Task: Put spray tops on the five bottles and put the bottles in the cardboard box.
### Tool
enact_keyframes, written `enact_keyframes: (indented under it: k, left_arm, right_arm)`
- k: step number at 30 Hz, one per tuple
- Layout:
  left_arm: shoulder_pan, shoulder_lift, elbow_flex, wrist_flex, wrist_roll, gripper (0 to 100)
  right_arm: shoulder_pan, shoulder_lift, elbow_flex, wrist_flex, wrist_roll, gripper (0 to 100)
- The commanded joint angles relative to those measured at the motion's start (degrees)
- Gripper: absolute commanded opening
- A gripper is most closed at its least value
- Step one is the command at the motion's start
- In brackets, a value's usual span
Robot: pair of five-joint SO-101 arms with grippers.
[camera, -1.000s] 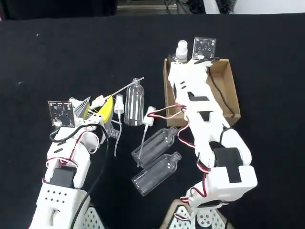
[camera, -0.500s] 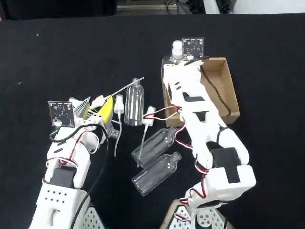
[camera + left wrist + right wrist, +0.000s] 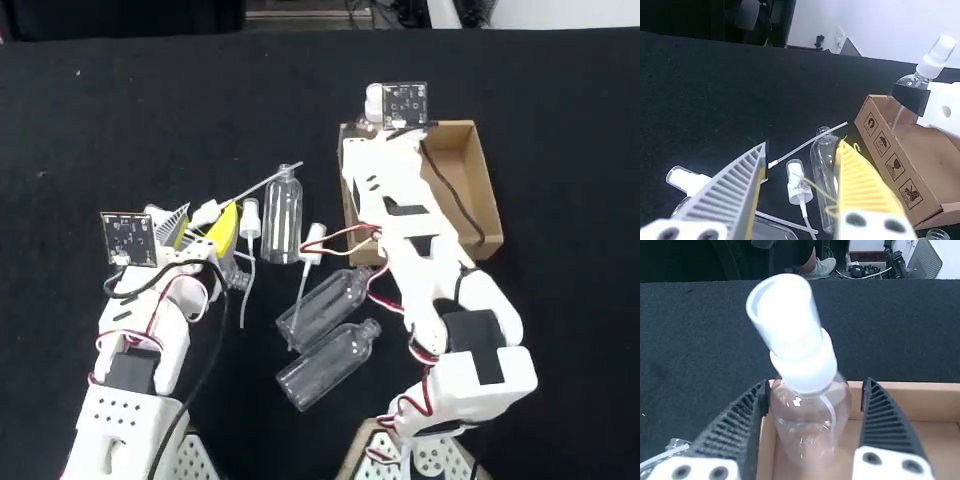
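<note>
A clear bottle with a white spray top stands tilted in the far left corner of the cardboard box. My right gripper is open around it, with a small gap beside each finger. The same bottle rises above the box in the left wrist view. My left gripper hangs open and holds nothing above loose spray tops and an uncapped bottle. Two more uncapped bottles lie nearer the arms. Another spray top lies by the box.
An uncapped bottle and a loose spray top lie close under my left gripper's grey finger. A long thin dip tube stretches from there toward another uncapped bottle's neck. The black table runs bare to the far left and far right.
My right arm shifted left with the capped bottle, toward the box's far left corner. The cap then shifted slightly against the gripper. The left arm stayed put.
</note>
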Motion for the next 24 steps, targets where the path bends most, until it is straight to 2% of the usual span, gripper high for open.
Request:
enact_keyframes:
  k: [1, 4, 9, 22, 24]
  left_arm:
    - [-0.2, -0.6, -0.6, -1.3, 0.2, 22]
    - [-0.2, -0.6, -0.6, -1.3, 0.2, 22]
    - [-0.2, -0.6, -0.6, -1.3, 0.2, 22]
    - [-0.2, -0.6, -0.6, -1.3, 0.2, 22]
    - [-0.2, -0.6, -0.6, -1.3, 0.2, 22]
  right_arm:
    - [-1.4, -0.7, -0.4, -2.0, 0.3, 24.5]
    - [-1.5, -1.6, 0.0, -1.9, 0.4, 25.2]
    - [-1.6, -5.1, 3.1, -1.9, 0.1, 35.9]
    - [-1.4, -15.3, 11.6, -1.8, 0.4, 34.0]
    - [-1.1, -18.9, 14.0, 1.2, 0.4, 34.0]
